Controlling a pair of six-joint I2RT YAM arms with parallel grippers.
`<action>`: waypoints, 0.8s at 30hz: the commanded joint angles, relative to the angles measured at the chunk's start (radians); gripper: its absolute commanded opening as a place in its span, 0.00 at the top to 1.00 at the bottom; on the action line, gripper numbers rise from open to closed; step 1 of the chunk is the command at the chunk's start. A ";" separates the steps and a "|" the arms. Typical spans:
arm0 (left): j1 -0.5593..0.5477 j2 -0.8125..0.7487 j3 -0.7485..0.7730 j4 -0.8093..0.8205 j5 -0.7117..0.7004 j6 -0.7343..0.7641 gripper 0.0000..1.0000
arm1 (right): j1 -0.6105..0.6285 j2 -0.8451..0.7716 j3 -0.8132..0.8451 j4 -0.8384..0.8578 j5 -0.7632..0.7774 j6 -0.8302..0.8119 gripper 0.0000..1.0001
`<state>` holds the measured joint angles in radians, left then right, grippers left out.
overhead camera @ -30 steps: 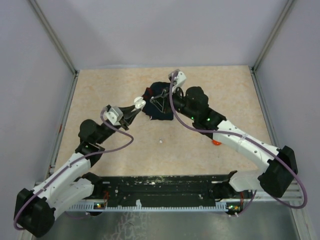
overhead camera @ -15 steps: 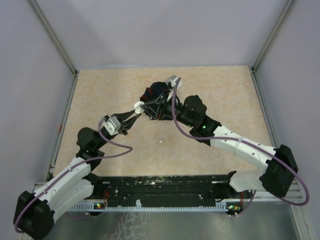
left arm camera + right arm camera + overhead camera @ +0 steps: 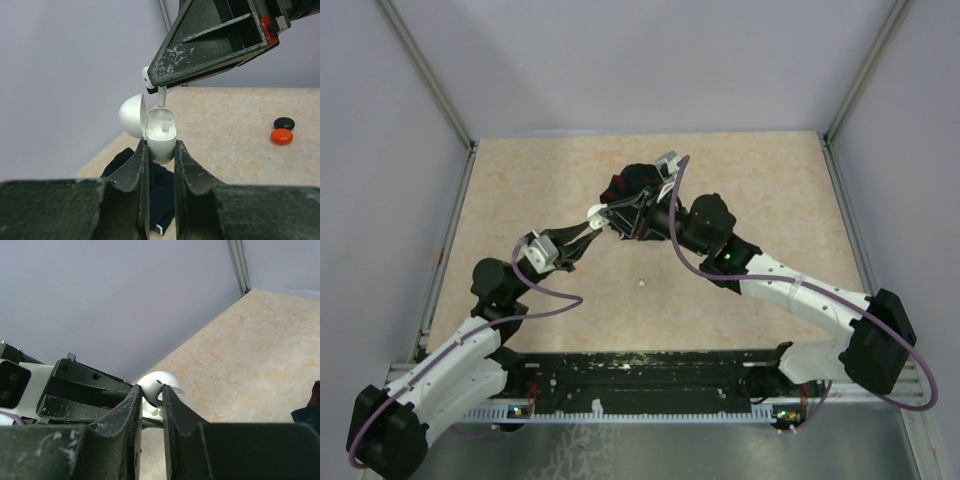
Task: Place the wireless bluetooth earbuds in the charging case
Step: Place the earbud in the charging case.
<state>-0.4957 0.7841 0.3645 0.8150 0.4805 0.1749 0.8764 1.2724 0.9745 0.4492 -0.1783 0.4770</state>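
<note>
Case (image 3: 161,137): white, mouth up, lid (image 3: 131,117) swung open to one side; raised off the table, over the cloth.
Left claw (image 3: 160,150): narrow, pinching the lower body of the case from both sides; the upper rim stands free of the fingers.
Earbud (image 3: 161,96): white, stem pointing down, straight over the case mouth; stem tip just above the rim, not touching.
Right claw (image 3: 149,396): narrow, clamped on the earbud's head; the stem hangs out below the fingertips.
Well: a white shape shows inside the case; cannot tell what it is.
Gap: slim between stem tip and rim; the lid's edge stands just beside the right claw's tip.
Cloth (image 3: 630,180): dark, bunched under the two claws, toward the far middle of the table.
Discs: black disc (image 3: 284,122) and orange disc (image 3: 281,136) lie just beside each other on the table, well apart from the case.
Speck (image 3: 641,282): small and white, alone on the table nearer the arm bases.
Table (image 3: 520,190): bare beige surface on both sides of the meeting claws and beyond them.
Walls (image 3: 620,60): grey, rising at the left, right and far edges; both claws are well apart from them.
</note>
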 commanded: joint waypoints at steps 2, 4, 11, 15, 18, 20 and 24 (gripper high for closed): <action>-0.002 -0.011 -0.007 0.051 0.014 -0.028 0.98 | 0.011 -0.010 0.009 0.071 -0.034 0.027 0.85; -0.001 -0.008 -0.006 0.053 0.015 -0.031 0.98 | 0.012 -0.007 0.009 0.064 -0.036 0.028 0.85; -0.001 -0.008 -0.007 0.062 0.013 -0.053 0.98 | 0.022 -0.002 -0.005 0.055 -0.036 0.030 0.85; -0.002 -0.009 -0.007 0.067 0.024 -0.064 0.98 | 0.023 0.004 -0.020 0.061 -0.020 0.031 0.84; -0.001 -0.009 -0.009 0.070 0.027 -0.068 0.98 | 0.026 0.011 -0.020 0.060 -0.022 0.032 0.84; -0.001 -0.011 -0.009 0.071 0.027 -0.071 0.98 | 0.027 0.015 -0.018 0.054 -0.017 0.029 0.84; -0.001 -0.012 -0.010 0.075 0.027 -0.077 0.98 | 0.032 0.019 -0.016 0.043 -0.014 0.030 0.84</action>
<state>-0.4953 0.7837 0.3584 0.8383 0.4904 0.1223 0.8906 1.2896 0.9550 0.4564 -0.2005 0.5014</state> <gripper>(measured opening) 0.225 0.185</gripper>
